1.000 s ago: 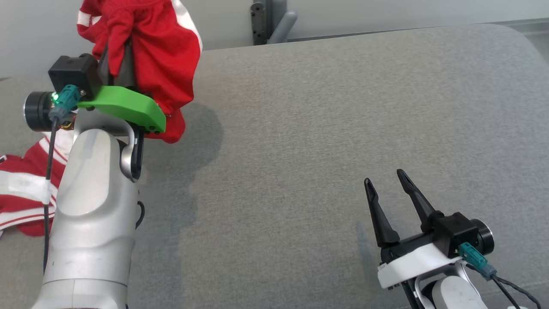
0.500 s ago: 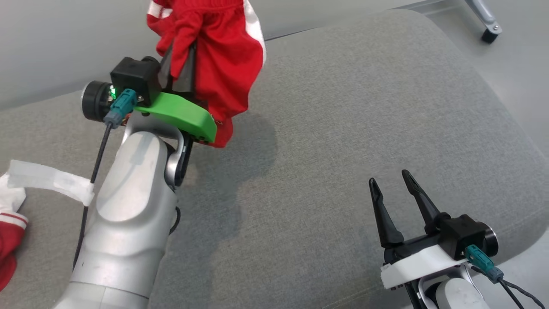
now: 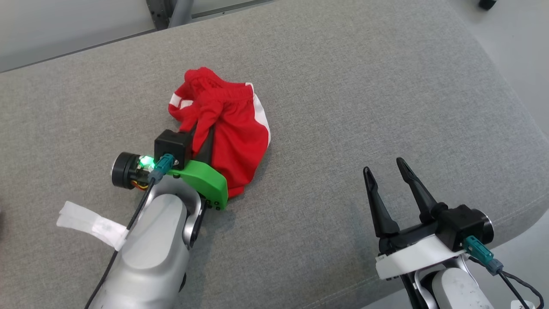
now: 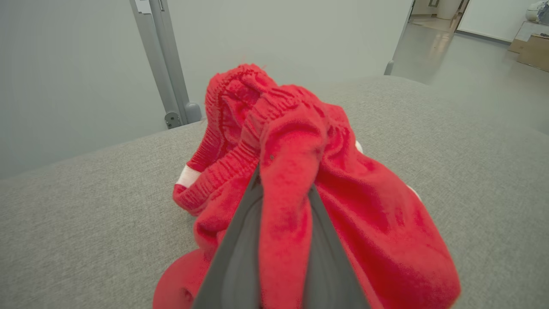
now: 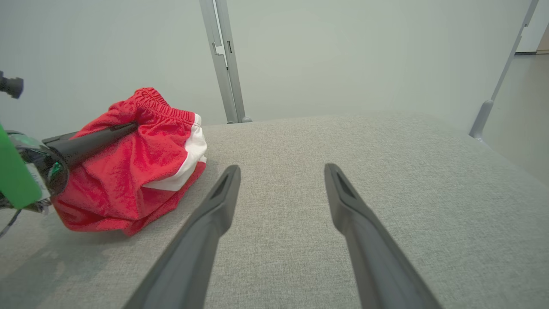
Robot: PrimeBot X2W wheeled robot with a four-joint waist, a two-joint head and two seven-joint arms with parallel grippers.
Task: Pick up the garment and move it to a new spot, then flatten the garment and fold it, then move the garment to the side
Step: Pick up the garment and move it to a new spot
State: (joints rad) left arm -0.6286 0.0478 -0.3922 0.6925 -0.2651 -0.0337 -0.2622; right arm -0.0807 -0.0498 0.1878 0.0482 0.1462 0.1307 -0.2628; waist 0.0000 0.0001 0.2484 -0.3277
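The garment (image 3: 240, 141) is a pair of red shorts with white side stripes, bunched in a heap on the grey padded surface (image 3: 364, 86). My left gripper (image 3: 202, 128) is shut on a fold of it near the ribbed waistband, with its tips buried in cloth. In the left wrist view the two dark fingers (image 4: 240, 249) pinch a red fold of the garment (image 4: 364, 223). The right wrist view has the garment (image 5: 128, 176) at its left. My right gripper (image 3: 384, 167) stands open and empty at the lower right, well clear of the garment, as its wrist view (image 5: 281, 169) confirms.
The padded surface rounds off at its right edge (image 3: 519, 128), with floor beyond. A grey metal post (image 3: 171, 8) stands behind the far edge. White tape (image 3: 90, 221) wraps the cable on my left arm.
The head camera has shifted. My left gripper has come down with the garment, which hung in the air before and now rests on the surface. The right gripper stays open.
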